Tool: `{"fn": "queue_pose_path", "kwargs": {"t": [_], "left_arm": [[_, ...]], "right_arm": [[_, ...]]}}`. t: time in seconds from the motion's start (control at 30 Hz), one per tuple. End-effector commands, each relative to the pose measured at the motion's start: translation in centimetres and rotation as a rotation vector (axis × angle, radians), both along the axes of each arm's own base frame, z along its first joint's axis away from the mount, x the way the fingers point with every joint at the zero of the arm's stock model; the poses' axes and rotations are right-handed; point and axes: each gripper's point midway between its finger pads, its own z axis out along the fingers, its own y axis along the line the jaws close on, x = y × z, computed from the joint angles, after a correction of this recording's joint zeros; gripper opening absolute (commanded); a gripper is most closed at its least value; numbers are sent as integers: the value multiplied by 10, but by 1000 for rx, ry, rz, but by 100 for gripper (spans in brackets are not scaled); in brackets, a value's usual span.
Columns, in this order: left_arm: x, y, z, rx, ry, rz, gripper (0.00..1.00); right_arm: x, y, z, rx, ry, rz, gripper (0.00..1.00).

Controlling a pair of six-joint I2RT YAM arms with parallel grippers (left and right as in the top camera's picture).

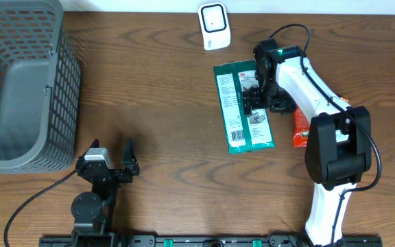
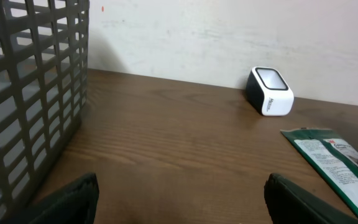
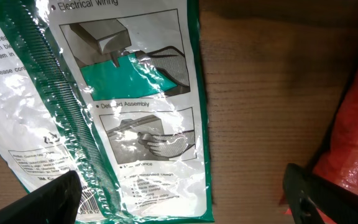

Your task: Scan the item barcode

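The item, a flat green-and-white packet (image 1: 242, 106), lies on the wooden table; the left wrist view catches it at the right (image 2: 337, 165). In the right wrist view the packet (image 3: 123, 106) shows printed pictures, and part of its barcode (image 3: 92, 205) sits beside my left finger (image 3: 48, 199). My right gripper (image 1: 258, 98) hovers open over the packet's right edge (image 3: 182, 193) and holds nothing. A white scanner (image 1: 213, 26) stands at the back of the table (image 2: 270, 92). My left gripper (image 1: 112, 165) rests open and empty near the front edge (image 2: 179, 193).
A grey mesh basket (image 1: 19, 89) fills the back left corner, close to the left arm (image 2: 30, 93). A red packet (image 1: 300, 127) lies right of the green one, partly under the right arm (image 3: 353, 137).
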Motion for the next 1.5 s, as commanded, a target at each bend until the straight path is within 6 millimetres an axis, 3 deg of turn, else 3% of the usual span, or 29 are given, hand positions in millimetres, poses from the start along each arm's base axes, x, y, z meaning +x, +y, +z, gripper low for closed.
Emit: {"fn": "queue_pose_path", "kwargs": {"t": [0.0, 0.6, 0.73, 0.83, 1.17, 1.47], "left_arm": [[-1, -2, -14, 20, 45, -13, 86], [-1, -2, -14, 20, 45, -13, 86], [-1, -2, -14, 20, 45, -13, 86], [-1, -2, -14, 20, 45, -13, 86], [-1, -2, -14, 20, 45, -13, 86], [-1, -2, -14, 20, 45, -13, 86]], "right_arm": [[3, -1, 14, 3, -38, 2, 99], [3, 0, 13, 3, -36, 3, 99], [2, 7, 25, 11, -66, 22, 99], [2, 18, 46, 28, -120, 48, 99], [-27, 70, 157, 140, -399, 195, 99], [-61, 74, 238, 235, -607, 240, 99]]}}
